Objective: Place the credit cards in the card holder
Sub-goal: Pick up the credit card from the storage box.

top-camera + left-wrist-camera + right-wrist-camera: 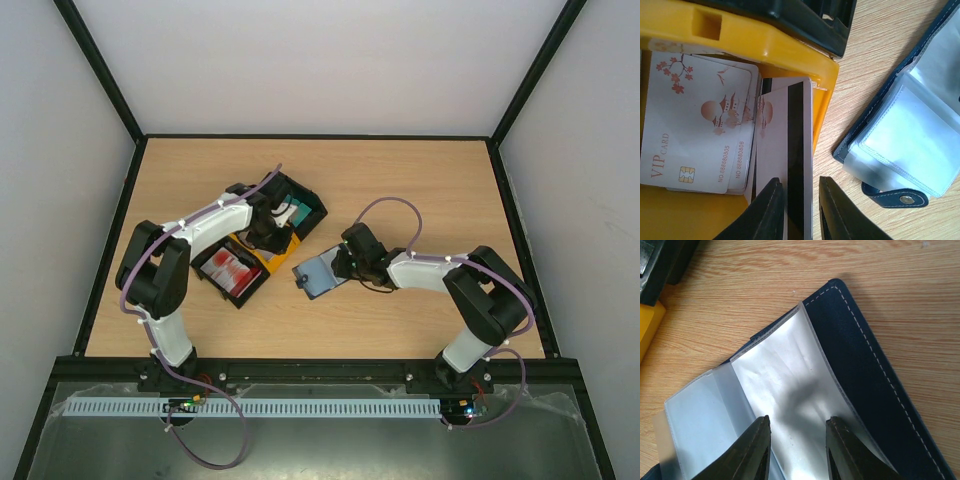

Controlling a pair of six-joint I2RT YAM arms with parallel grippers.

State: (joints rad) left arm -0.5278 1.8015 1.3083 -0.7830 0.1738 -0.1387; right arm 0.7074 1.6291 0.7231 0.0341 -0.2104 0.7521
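Closely, the left fingers stand on either side of a striped card, whose dark magnetic band runs up between them toward 12 o'clock. A sliver of gap shows beside the right-hand finger, and I cannot tell whether they actually pinch the card. The card overlaps the side wall of a yellow tray. At the card's 9 o'clock, inside the tray, lie stacked VIP cards, whitish with blossom and pagoda prints. A black tray abuts the yellow one at 12 o'clock. At 3 o'clock from the striped card, the card holder lies spread open on the tabletop, its clasp tab at its 6 o'clock end.

The right fingers are parted and hold nothing, their tips over the holder's clear sleeves. The navy cover shows at 2 o'clock from them. Seen from above, the holder sits near the tabletop's middle, with the yellow tray just beside it at 9 o'clock.
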